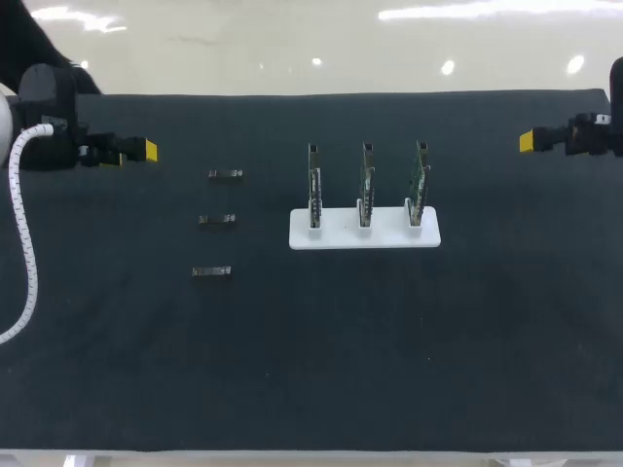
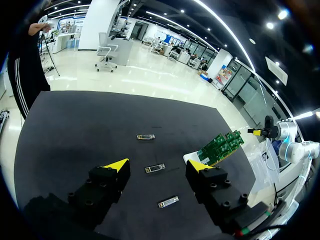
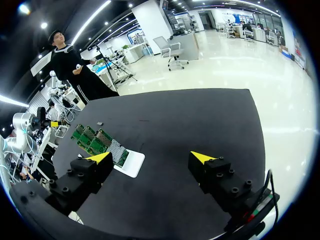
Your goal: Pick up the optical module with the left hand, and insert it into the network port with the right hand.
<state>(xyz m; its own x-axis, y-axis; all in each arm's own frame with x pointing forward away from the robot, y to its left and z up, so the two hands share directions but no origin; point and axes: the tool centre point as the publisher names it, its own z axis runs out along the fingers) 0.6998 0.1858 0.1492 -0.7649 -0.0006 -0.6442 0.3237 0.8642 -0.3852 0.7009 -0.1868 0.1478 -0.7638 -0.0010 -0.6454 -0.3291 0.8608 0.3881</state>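
Observation:
Three small metal optical modules lie in a column on the black mat: the far one (image 1: 226, 175), the middle one (image 1: 217, 220) and the near one (image 1: 211, 271). In the left wrist view they show ahead of the fingers as far (image 2: 145, 136), middle (image 2: 155, 168) and near (image 2: 168, 201). A white stand (image 1: 365, 233) holds three upright green boards (image 1: 367, 183) with the network ports; it appears as the stand (image 3: 131, 164) in the right wrist view. My left gripper (image 1: 136, 151) hovers open at the left edge. My right gripper (image 1: 531, 141) hovers open at the far right.
The black mat (image 1: 321, 360) covers the whole table, with bare cloth in front of the stand and between the stand and the modules. In the wrist views my left gripper (image 2: 157, 168) and right gripper (image 3: 152, 159) hold nothing.

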